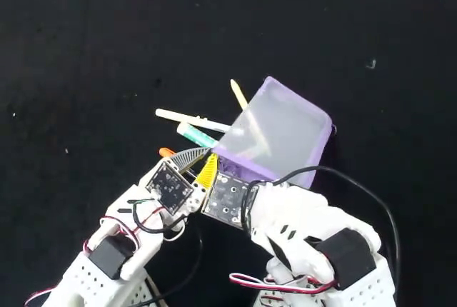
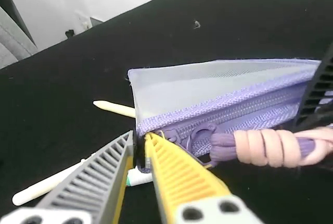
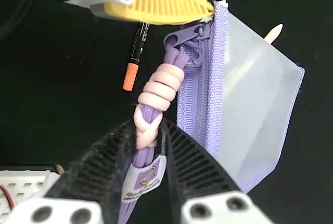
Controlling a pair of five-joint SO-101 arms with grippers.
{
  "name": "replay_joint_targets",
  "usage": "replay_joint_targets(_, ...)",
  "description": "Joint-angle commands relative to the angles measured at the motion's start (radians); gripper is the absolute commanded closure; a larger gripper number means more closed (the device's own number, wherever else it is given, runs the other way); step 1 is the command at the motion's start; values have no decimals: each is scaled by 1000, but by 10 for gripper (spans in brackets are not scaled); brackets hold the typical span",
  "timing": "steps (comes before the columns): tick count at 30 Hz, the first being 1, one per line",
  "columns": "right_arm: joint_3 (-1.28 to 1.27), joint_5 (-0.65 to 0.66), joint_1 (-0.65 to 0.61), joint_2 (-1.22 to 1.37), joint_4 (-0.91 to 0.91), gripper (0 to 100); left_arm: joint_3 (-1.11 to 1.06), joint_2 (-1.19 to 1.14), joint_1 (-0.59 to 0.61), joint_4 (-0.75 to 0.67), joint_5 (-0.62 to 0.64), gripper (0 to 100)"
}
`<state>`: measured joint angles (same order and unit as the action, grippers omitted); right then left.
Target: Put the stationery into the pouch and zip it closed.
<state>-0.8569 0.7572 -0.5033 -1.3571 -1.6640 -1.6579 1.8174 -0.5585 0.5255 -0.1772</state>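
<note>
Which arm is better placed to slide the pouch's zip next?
Right. The right arm's jaws are shut on the zip's strap, while the left arm's jaws pinch the pouch corner by the slider, so the left likely only steadies it.

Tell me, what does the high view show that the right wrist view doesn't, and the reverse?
High view's own: a green-tipped pen lying beside the pouch. Right wrist view's own: the pink-and-purple cord on the zip, clamped in the right gripper. Shared: the purple pouch, the left gripper pinching its corner, a cream pen, and the orange-tipped pen.
</note>
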Motion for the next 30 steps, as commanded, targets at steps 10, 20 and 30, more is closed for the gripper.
replay_joint_targets(10, 30, 0, 153, 7, 11, 988, 21, 3, 48, -17, -3, 972)
replay_joint_targets(20, 44, 2, 216, 7, 6, 988, 90, 5, 211, 64, 2, 972)
replay_joint_targets(30, 102, 26, 400, 7, 3, 988, 140, 8, 354, 126, 3, 972)
